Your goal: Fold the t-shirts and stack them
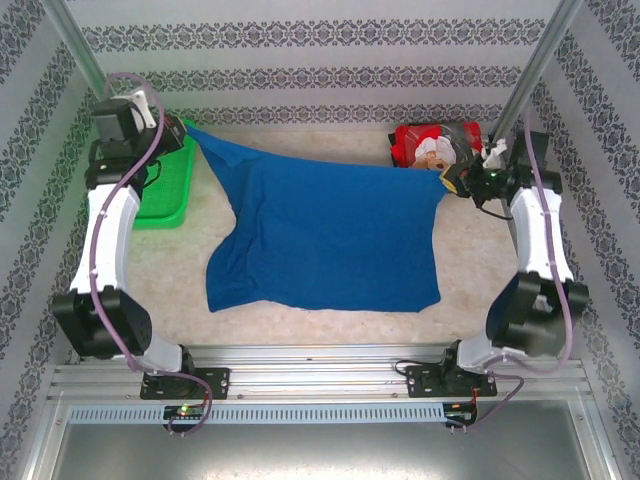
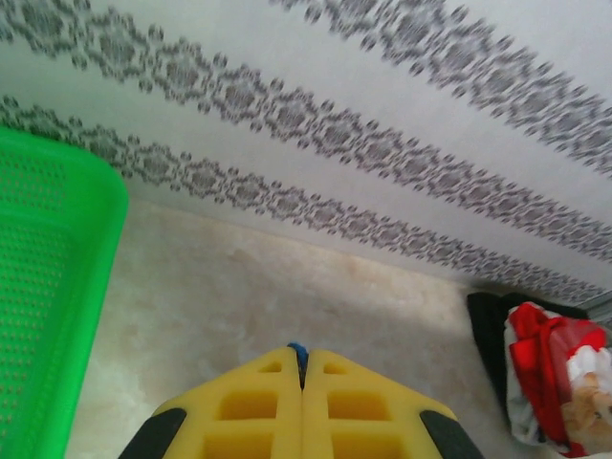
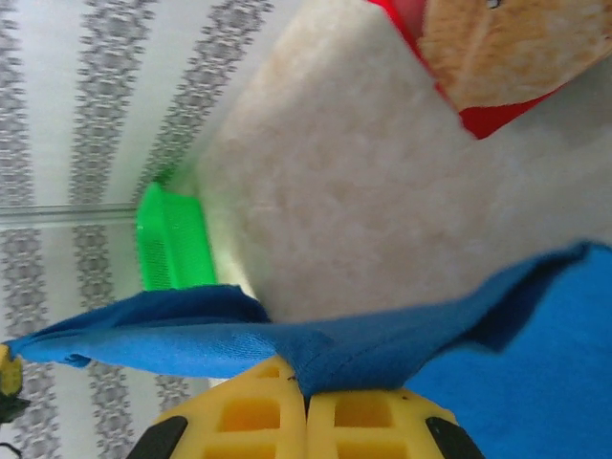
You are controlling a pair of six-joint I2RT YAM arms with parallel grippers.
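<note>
Clamping one corner by the green basket, the left gripper holds the royal blue t-shirt taut — lower half on the table — across to the right gripper, clenched on the opposite corner beside the red t-shirt.

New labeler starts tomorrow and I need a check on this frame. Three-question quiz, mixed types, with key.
1. True or false: the left gripper and the right gripper are both shut on the blue t-shirt.
2. Where is the red t-shirt? A) at the near edge, by the arm bases; B) at the far right of the table, by the right gripper; C) folded on top of the blue t-shirt.
3. Short answer: is the blue t-shirt folded yet?
Key: 1 true; 2 B; 3 no, it is spread open.
</note>
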